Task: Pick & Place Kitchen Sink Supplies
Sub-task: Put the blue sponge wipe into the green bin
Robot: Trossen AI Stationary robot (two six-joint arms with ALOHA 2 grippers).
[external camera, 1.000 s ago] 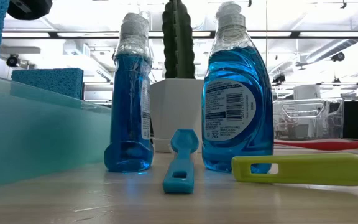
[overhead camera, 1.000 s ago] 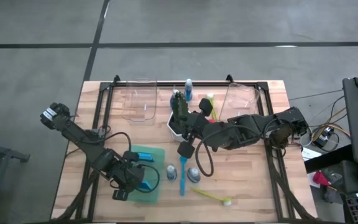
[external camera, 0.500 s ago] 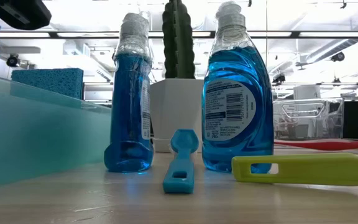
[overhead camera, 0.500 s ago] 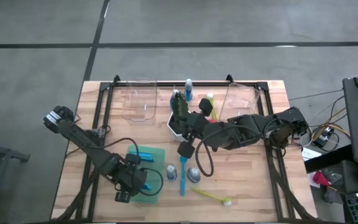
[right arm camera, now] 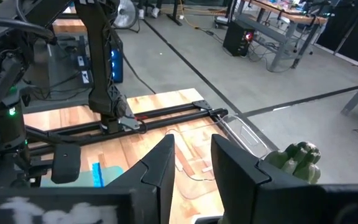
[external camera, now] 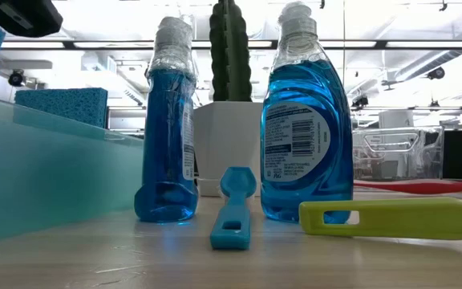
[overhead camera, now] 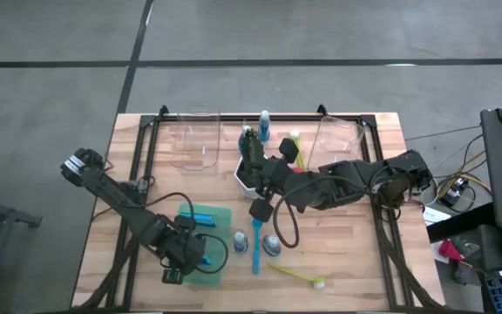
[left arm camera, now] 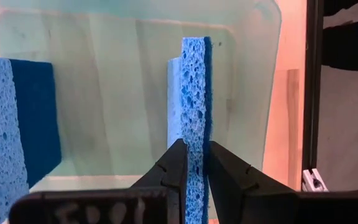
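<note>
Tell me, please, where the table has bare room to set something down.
Bare wood lies along the table right of the yellow brush, and at the left edge behind the left arm. The middle is crowded: bottles, blue brush, cactus pot, green tray.

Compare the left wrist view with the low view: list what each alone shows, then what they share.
Only the left wrist view shows the left gripper shut on a blue rectangular sponge held on edge, over the translucent green tray.

Only the low view shows two blue bottles with pale caps, the green cactus in a white pot, a blue brush handle, a yellow brush handle and a pink one.

Both show the tray and a second blue sponge on it.
</note>
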